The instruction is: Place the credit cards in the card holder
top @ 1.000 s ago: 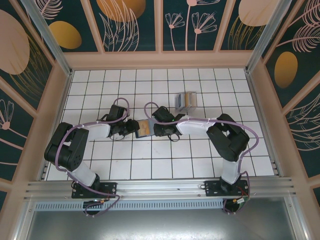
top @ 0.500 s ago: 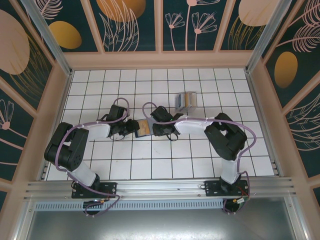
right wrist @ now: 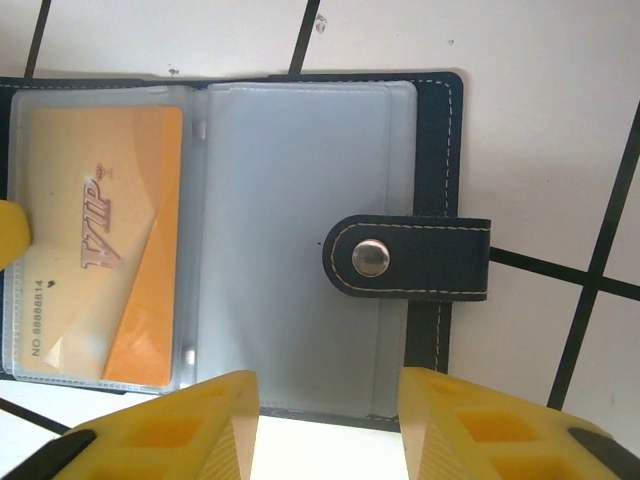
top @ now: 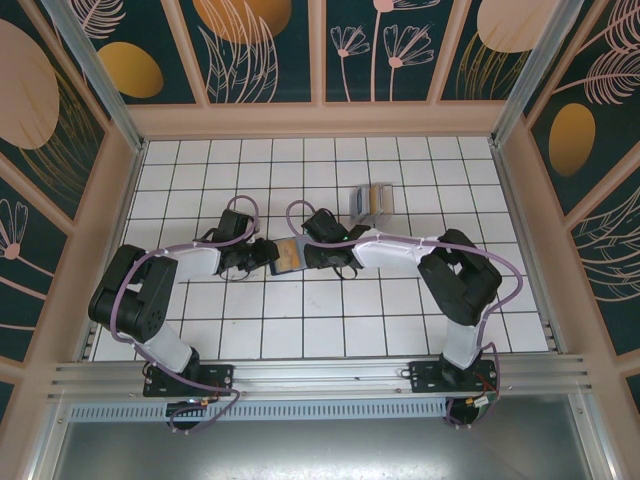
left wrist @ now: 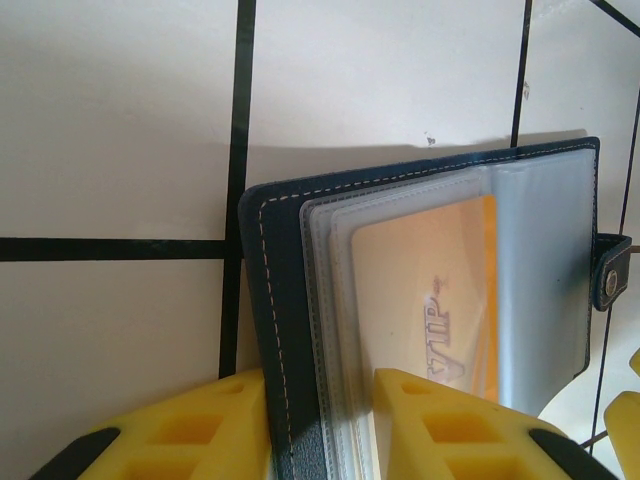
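While left gripper [left wrist: 325, 385] still clamps the card holder [left wrist: 278, 290], right elbow [top: 462, 274] shifts.

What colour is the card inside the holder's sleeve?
The card is orange and pale beige, clearest in the right wrist view.

The left arm [top: 130, 295] and right arm [top: 460, 280] are black with white links, trailing lilac cables [top: 152, 256]. Their fingers [right wrist: 200, 425] are yellow.
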